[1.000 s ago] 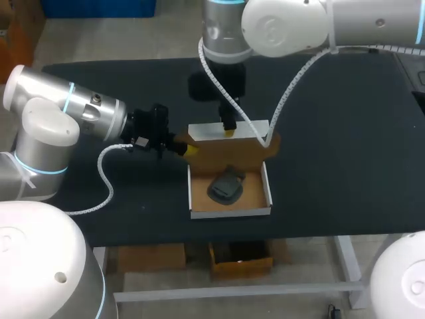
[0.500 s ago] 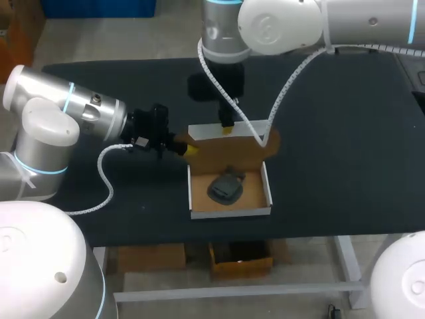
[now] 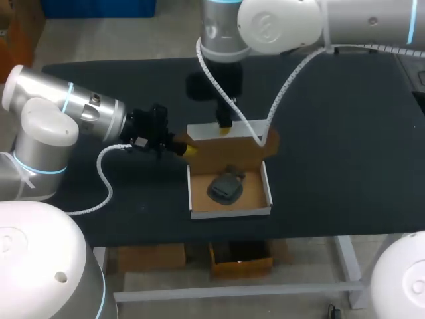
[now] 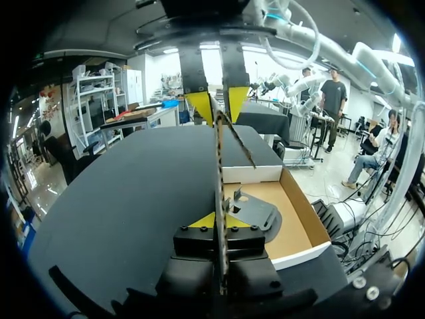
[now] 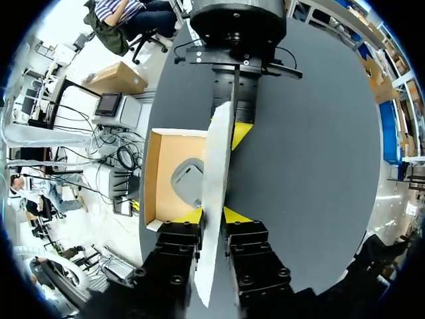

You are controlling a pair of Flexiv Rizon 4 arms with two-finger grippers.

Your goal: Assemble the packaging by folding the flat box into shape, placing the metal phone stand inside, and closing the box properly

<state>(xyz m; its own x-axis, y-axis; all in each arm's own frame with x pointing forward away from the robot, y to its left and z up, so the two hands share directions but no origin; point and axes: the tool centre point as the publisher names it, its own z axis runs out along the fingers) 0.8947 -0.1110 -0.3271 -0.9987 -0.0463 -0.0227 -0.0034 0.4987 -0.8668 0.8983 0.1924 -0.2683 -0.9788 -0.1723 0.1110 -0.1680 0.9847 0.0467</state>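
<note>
1. The box [image 3: 230,211] sat near the middle of the black table [image 3: 332,133], its tray open upward.
2. The phone stand [image 3: 224,187] lay inside the tray on the brown floor, closer to the left wall.
3. The lid [image 3: 229,150] stood raised along the tray's far side, brown face toward the tray.
4. I observed the left gripper [image 3: 188,149] at the lid's left edge. In the left wrist view the cardboard ran edge-on between both yellow tips, and the fingers were closed down to the thickness of the board.
5. The right gripper [image 3: 226,129] was at the lid's upper edge. Its fingers were pinched on the panel from both sides, as far as the right wrist view allowed me to judge.
</note>
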